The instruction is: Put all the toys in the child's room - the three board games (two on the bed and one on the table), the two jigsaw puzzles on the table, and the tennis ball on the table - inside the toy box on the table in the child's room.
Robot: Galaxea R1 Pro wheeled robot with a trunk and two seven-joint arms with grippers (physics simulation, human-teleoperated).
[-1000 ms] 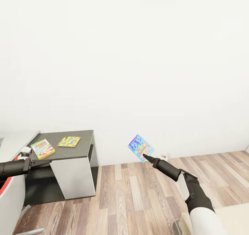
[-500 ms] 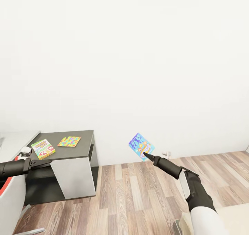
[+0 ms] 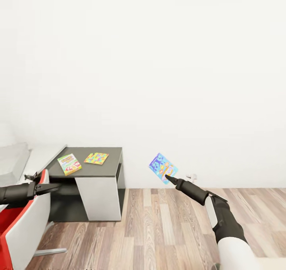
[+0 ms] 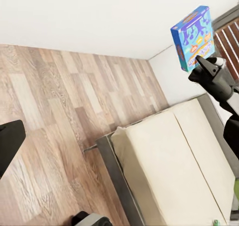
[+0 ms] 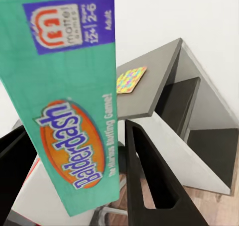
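My right gripper point(image 3: 166, 178) is shut on the blue board game point(image 3: 162, 167), holding it up in the air above the wood floor, right of the table. The same game point(image 4: 192, 37) and right gripper point(image 4: 201, 61) show in the left wrist view, with the bed point(image 4: 174, 161) below them. The right wrist view looks along the game's green edge point(image 5: 69, 101) between the fingers point(image 5: 149, 181). On the table's dark section point(image 3: 113, 153) lie the Skip-Bo board game point(image 3: 69, 164) and a jigsaw puzzle point(image 3: 96, 158), point(image 5: 130, 79). My left gripper point(image 3: 53, 188) is open and empty, near the table's front.
A red and white chair point(image 3: 24, 222) stands at the lower left, under my left arm. The pale desk top point(image 3: 43, 155) joins the dark section on the left, with a light-grey shape point(image 3: 12, 161) beyond it. Wood floor point(image 3: 159, 230) spreads to the right; a white wall stands behind.
The camera has swung left: the table now sits further right in the picture and more of the chair has come into view. The right gripper still holds the blue game in much the same place.
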